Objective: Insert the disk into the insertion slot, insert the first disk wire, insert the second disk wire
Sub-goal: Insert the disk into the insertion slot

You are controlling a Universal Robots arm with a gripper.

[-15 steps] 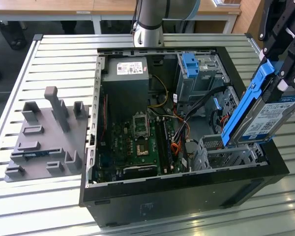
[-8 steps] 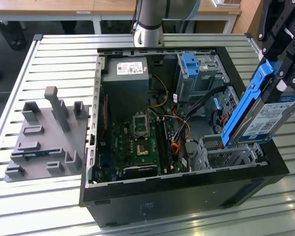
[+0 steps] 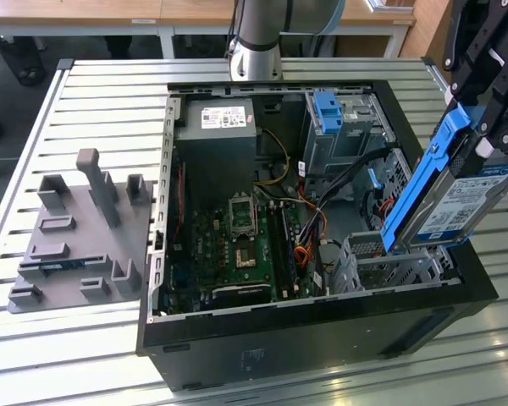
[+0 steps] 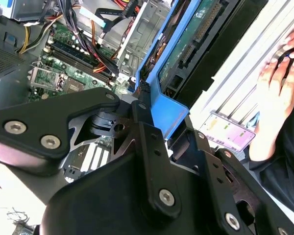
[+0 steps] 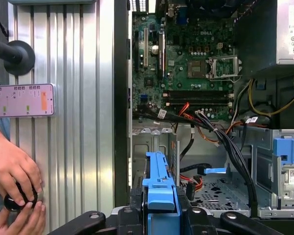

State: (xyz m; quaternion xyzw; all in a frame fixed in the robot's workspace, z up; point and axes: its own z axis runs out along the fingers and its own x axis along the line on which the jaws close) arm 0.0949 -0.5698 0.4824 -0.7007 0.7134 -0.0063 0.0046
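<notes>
Starting at the exterior view's left, we have a grey fixture plate (image 3: 76,228) lying on the slatted table (image 3: 110,93), well apart from the action. Next comes the open computer case (image 3: 322,347), its motherboard (image 3: 237,241) bare. Further right, in the case's near corner, sits the insertion slot (image 3: 381,269), a low perforated grey cage. Right above it is the disk (image 3: 466,203): silver-grey, white-and-blue label showing, framed in bright blue. It's steeply tilted, its long axis running from the end effector (image 3: 484,139) down toward the slot. Its lower end is just over the cage mouth, and we can't tell whether it touches. The end effector is clenched on the disk's upper end, gripping the blue frame from both sides.
</notes>
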